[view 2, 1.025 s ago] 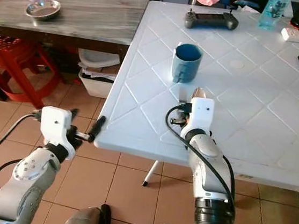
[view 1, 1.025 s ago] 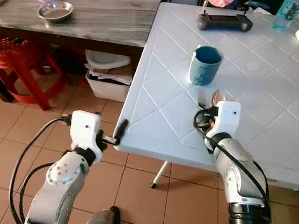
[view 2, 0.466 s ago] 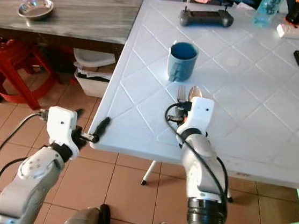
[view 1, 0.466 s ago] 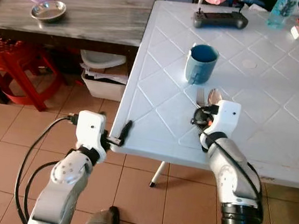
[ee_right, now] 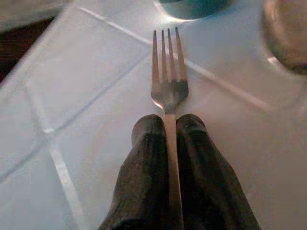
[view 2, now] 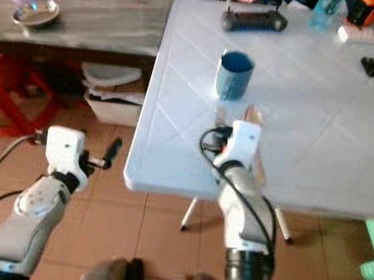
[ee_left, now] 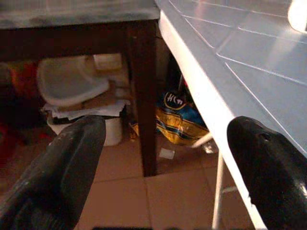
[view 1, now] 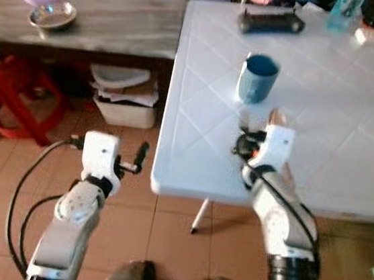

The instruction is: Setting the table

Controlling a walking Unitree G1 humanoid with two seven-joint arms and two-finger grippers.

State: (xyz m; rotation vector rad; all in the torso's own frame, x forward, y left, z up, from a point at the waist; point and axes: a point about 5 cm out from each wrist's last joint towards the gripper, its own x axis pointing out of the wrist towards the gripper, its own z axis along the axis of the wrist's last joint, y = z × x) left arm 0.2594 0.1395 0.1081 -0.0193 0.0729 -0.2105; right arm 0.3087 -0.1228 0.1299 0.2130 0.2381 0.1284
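Right gripper (ee_right: 165, 139) clamped on thin silver metal fork (ee_right: 168, 81), tines pointing toward blue ceramic mug (view 1: 257, 78), low over white plastic diamond-pattern table (view 1: 328, 149). Spoon bowl (view 1: 275, 116) just beside the fork. Left gripper (ee_left: 163, 158) fingers spread wide, holding nothing, off the table's edge above tiled floor (view 1: 169, 233).

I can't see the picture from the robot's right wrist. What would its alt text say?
Two black fingers of the right gripper pinch the handle of a metal fork, whose prongs point toward a blue cup. Under the fork is a white table with diamond-patterned grooves.
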